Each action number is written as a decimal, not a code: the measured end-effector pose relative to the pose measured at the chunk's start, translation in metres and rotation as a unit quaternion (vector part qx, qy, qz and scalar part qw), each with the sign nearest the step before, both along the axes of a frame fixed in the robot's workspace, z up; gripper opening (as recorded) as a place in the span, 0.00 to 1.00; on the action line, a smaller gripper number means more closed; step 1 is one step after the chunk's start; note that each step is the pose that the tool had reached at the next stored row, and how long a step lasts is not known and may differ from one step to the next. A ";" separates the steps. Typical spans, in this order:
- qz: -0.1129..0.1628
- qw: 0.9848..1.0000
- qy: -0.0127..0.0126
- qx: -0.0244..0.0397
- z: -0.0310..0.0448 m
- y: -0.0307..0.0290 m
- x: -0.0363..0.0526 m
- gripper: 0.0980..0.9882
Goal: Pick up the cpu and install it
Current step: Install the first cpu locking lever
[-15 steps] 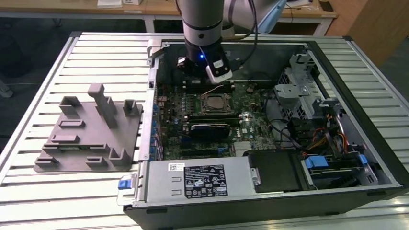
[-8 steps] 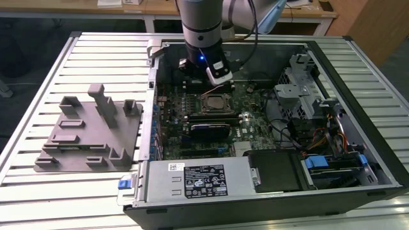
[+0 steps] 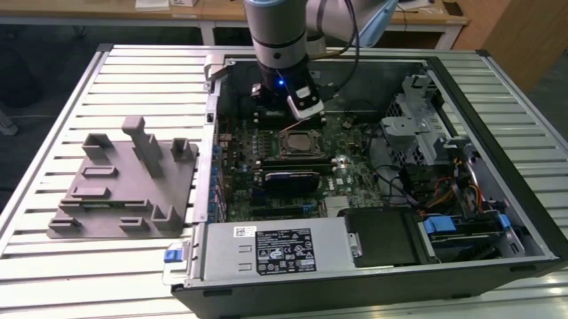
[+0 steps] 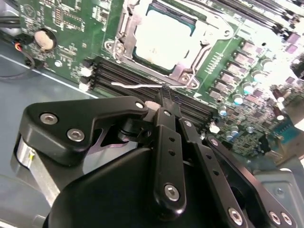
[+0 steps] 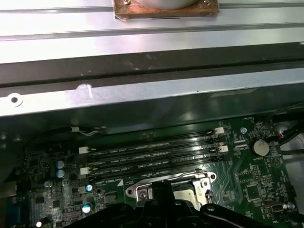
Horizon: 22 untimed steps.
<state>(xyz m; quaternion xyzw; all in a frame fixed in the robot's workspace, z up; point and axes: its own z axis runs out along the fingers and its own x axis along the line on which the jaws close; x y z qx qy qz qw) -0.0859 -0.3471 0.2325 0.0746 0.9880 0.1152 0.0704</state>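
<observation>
The cpu sits flat in its socket; the hand, fingers pressed together, holds nothing above it.

In the exterior view your arm runs off the frame at twelve o'clock, so its upper joints are out of sight. The gripper hangs over the open computer case, and its fingers are pressed together. In the second wrist view the black linkage covers the motherboard from about four round to eight o'clock, and the cpu in its socket is washed out by glare, its edge cut at twelve. In the first wrist view the linkage hides most of the socket frame at six o'clock.
</observation>
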 end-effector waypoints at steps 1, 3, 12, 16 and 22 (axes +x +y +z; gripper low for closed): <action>-0.001 1.000 -0.003 0.000 -0.0005 0.0000 0.0000 0.01; -0.001 1.000 -0.006 0.000 -0.0016 -0.0002 0.0003 0.01; -0.019 1.000 -0.006 0.001 -0.0060 -0.0003 0.0070 0.01; -0.034 0.999 -0.006 0.001 -0.0081 -0.0001 0.0089 0.01; -0.051 0.999 -0.006 0.001 -0.0115 0.0021 0.0124 0.01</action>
